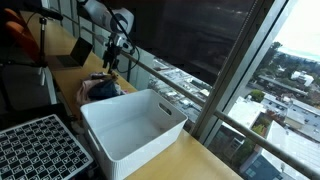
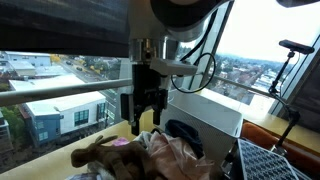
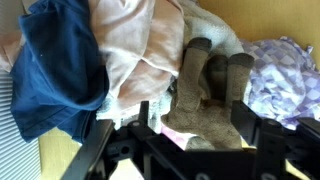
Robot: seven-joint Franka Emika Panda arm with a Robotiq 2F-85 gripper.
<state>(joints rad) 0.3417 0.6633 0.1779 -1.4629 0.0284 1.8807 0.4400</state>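
My gripper (image 3: 203, 122) is open and hangs just above a heap of clothes on the wooden counter. In the wrist view a brown fuzzy cloth item (image 3: 207, 85) lies directly under and between the spread fingers, and I cannot tell whether they touch it. A dark blue garment (image 3: 55, 70), a pale pink garment (image 3: 135, 45) and a lilac patterned cloth (image 3: 285, 75) lie around it. In both exterior views the gripper (image 2: 150, 112) (image 1: 114, 58) stands over the pile (image 1: 100, 90), with the brown item (image 2: 100, 152) below it.
A white plastic bin (image 1: 135, 125) (image 2: 210, 112) stands next to the pile. A black-and-white patterned board (image 1: 40, 150) (image 2: 275, 160) sits beyond it. Window glass and a railing (image 2: 60, 92) run along the counter's edge.
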